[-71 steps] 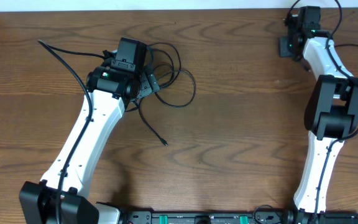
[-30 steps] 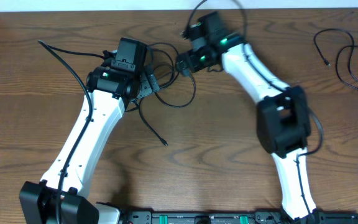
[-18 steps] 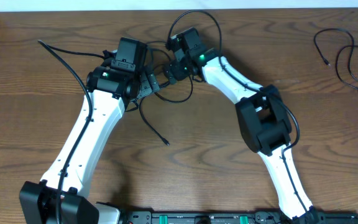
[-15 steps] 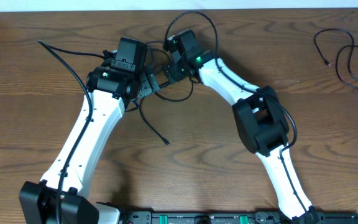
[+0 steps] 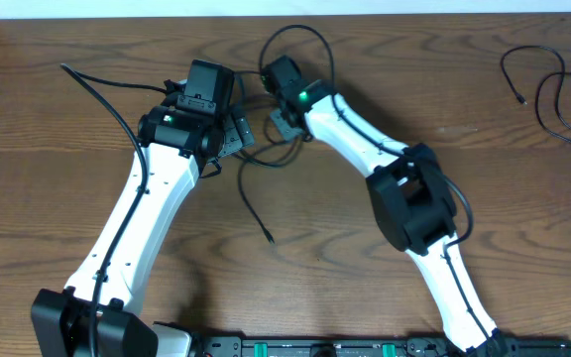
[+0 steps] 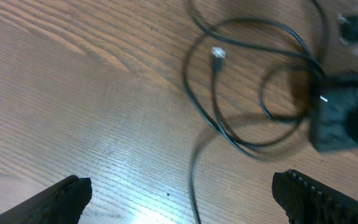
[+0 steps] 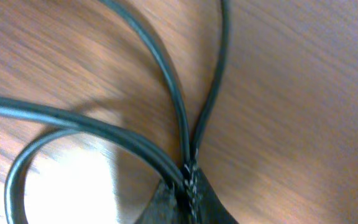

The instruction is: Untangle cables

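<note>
A tangle of thin black cables point(image 5: 266, 159) lies at the table's upper middle, with one strand trailing down to a small plug point(image 5: 269, 238). My right gripper point(image 5: 284, 124) is shut on strands of this tangle; in the right wrist view the black cords point(image 7: 166, 93) converge into the pinched jaws of the right gripper point(image 7: 189, 198). My left gripper point(image 5: 234, 137) hovers open just left of the tangle. In the left wrist view, the left gripper point(image 6: 185, 205) spans wide with one cable strand point(image 6: 194, 180) running between its fingers, beyond which lie loops point(image 6: 253, 134) and a plug end point(image 6: 217, 53).
The left arm's own black cable point(image 5: 102, 94) loops out to its left. A separate set of loose black cables point(image 5: 548, 94) lies at the far right. The white wall edge borders the table's back.
My right arm swung from the far right over to the tangle and shut on its strands. The loop has drawn in and the trailing plug shifted slightly. The left arm has stayed still.
</note>
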`<state>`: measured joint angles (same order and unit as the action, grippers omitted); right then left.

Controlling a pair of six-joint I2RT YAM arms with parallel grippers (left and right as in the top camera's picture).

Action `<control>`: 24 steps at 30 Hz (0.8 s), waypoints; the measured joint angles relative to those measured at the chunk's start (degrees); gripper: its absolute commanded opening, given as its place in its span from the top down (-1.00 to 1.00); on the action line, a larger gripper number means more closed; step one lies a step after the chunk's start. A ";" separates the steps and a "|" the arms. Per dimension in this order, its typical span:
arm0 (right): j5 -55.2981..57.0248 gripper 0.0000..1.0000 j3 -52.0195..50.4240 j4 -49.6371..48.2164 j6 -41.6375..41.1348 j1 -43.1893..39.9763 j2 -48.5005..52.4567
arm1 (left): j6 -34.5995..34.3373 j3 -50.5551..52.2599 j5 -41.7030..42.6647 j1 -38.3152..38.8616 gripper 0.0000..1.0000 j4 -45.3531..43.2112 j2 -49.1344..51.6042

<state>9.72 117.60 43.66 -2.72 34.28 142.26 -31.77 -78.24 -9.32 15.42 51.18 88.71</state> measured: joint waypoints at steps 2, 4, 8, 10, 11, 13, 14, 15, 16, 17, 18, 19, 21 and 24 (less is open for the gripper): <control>0.55 0.98 0.15 4.81 -0.42 -1.22 -0.63 | 0.00 0.00 0.00 0.00 -1.00 0.00 0.00; 1.11 0.98 0.35 10.45 -0.76 -3.08 -1.05 | 0.02 0.00 0.00 0.00 -1.00 0.02 0.00; 4.26 0.98 0.33 19.21 -1.01 -7.72 -1.42 | 0.02 0.00 0.00 0.00 -1.00 0.00 0.00; 7.52 0.98 0.02 22.08 -1.03 -10.91 -1.42 | 0.02 0.00 0.00 0.00 -1.00 0.02 0.00; 9.03 0.98 -0.17 23.15 -1.03 -12.41 -1.40 | 0.02 0.00 0.00 0.00 -1.00 0.00 0.00; 11.45 0.98 -0.66 24.83 -1.03 -16.55 -1.36 | 0.02 0.00 0.00 0.00 -1.00 0.00 0.00; 12.24 0.98 -0.76 25.33 -1.01 -18.91 -1.31 | 0.02 0.00 0.00 0.00 -1.00 0.00 0.00; 13.07 0.98 -0.92 25.73 -1.01 -21.51 -1.25 | 0.02 0.00 0.00 0.00 -1.00 0.00 0.00; 13.46 0.98 -1.01 25.81 -1.01 -22.93 -1.22 | 0.00 0.00 0.00 0.00 -1.00 0.00 0.00; 13.99 0.98 -1.07 25.86 -1.01 -25.14 -1.20 | 0.02 0.00 0.00 0.00 -1.00 0.00 0.00; 14.21 0.98 -1.07 25.90 -1.01 -27.06 -1.16 | 0.02 0.00 0.00 0.00 -1.00 0.00 0.00; 14.05 0.98 -1.07 25.92 -0.98 -28.74 -1.16 | 0.00 0.00 0.00 0.00 -1.00 0.00 0.00; 14.10 0.98 -1.07 25.94 -0.98 -32.26 -1.16 | 0.02 0.00 0.00 0.00 -1.00 0.00 0.00; 14.36 0.97 -1.09 26.23 -0.98 -35.60 -1.11 | 0.00 0.00 0.00 0.00 -1.00 0.00 0.00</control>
<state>24.08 116.51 69.89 -3.70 -1.32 141.14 -31.77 -78.24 -9.32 15.42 51.18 88.71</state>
